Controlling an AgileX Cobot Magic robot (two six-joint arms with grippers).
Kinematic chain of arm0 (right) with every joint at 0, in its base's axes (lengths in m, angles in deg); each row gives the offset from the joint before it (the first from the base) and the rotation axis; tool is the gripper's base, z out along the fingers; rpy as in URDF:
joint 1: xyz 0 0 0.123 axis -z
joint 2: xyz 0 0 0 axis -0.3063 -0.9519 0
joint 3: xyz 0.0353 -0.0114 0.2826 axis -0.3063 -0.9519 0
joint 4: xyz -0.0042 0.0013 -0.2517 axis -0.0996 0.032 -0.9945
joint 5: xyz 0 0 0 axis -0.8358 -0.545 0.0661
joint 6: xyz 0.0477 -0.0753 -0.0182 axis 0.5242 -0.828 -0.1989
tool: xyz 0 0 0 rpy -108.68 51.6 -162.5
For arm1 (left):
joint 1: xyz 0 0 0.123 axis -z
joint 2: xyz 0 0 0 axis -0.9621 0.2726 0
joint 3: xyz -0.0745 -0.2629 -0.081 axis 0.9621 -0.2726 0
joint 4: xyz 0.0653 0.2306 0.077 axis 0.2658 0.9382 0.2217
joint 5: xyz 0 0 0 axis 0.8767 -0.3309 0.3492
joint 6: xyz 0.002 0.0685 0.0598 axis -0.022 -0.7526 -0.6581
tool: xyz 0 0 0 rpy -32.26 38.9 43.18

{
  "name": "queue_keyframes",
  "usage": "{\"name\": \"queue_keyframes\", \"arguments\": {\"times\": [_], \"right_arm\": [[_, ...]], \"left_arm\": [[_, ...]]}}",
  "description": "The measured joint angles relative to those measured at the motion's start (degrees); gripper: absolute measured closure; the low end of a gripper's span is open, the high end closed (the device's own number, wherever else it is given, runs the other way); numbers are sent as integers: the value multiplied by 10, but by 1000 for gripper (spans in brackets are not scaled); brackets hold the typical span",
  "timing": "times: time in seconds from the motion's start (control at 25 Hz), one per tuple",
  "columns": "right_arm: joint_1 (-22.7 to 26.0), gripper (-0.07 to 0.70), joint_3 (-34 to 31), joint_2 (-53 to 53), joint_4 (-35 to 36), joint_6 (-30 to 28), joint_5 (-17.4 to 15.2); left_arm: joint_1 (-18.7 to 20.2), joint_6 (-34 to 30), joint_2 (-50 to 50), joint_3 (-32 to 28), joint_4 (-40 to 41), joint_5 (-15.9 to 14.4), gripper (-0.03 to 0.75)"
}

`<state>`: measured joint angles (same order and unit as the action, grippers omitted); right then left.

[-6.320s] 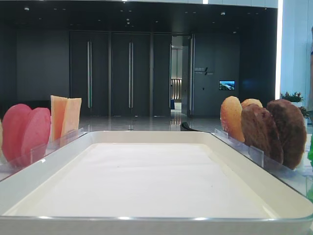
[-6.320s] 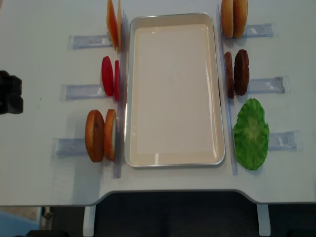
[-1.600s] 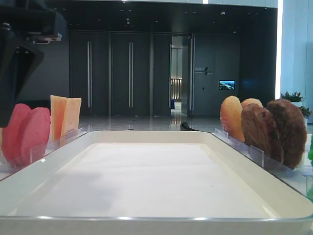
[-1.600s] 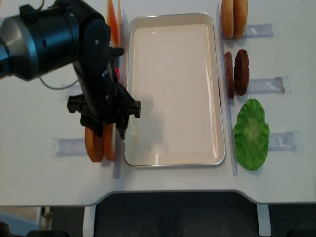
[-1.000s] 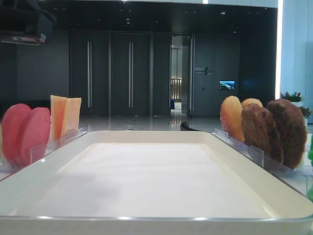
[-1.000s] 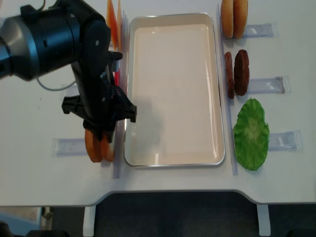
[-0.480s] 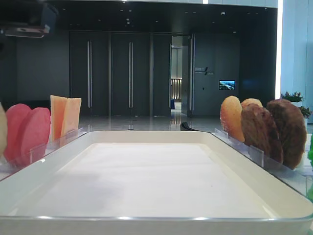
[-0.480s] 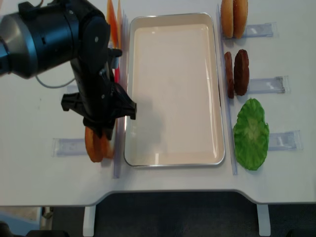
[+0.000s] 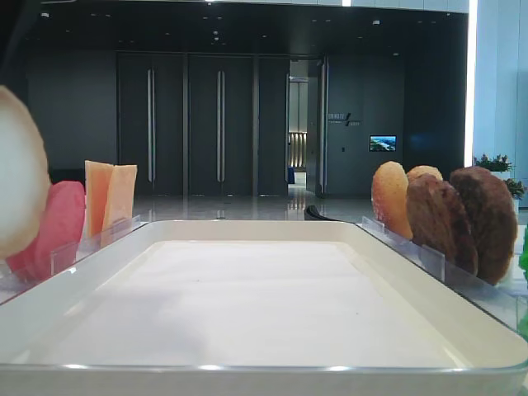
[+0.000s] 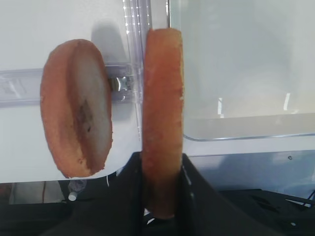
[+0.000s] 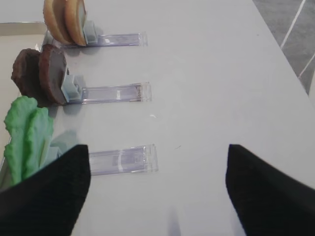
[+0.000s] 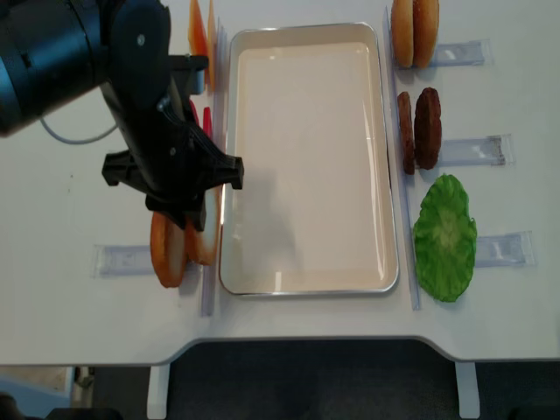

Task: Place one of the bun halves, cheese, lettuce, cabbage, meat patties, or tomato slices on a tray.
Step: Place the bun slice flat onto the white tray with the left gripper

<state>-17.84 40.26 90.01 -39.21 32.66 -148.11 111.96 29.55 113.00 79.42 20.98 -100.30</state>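
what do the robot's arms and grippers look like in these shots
The left arm is bulky and glossy black, built of rounded housings, with a thin grey cable looping off its side. The left gripper has plain, smooth black fingers with no markings visible. The right gripper shows only as two matte black, wedge-shaped fingers at the bottom corners of the right wrist view.

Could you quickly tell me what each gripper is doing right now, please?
Left gripper: closed on a bun half, held on edge beside the tray.
Right gripper: open, holding nothing.
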Motion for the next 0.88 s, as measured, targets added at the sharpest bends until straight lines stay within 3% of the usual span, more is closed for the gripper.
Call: {"name": "queue_keyframes", "arguments": {"times": [0.32, 0.88], "right_arm": [[0, 84, 0, 0, 0, 0, 0], [0, 84, 0, 0, 0, 0, 0]], "left_arm": [[0, -20, -7, 2, -52, 3, 592], [0, -125, -7, 2, -167, 114, 593]]}}
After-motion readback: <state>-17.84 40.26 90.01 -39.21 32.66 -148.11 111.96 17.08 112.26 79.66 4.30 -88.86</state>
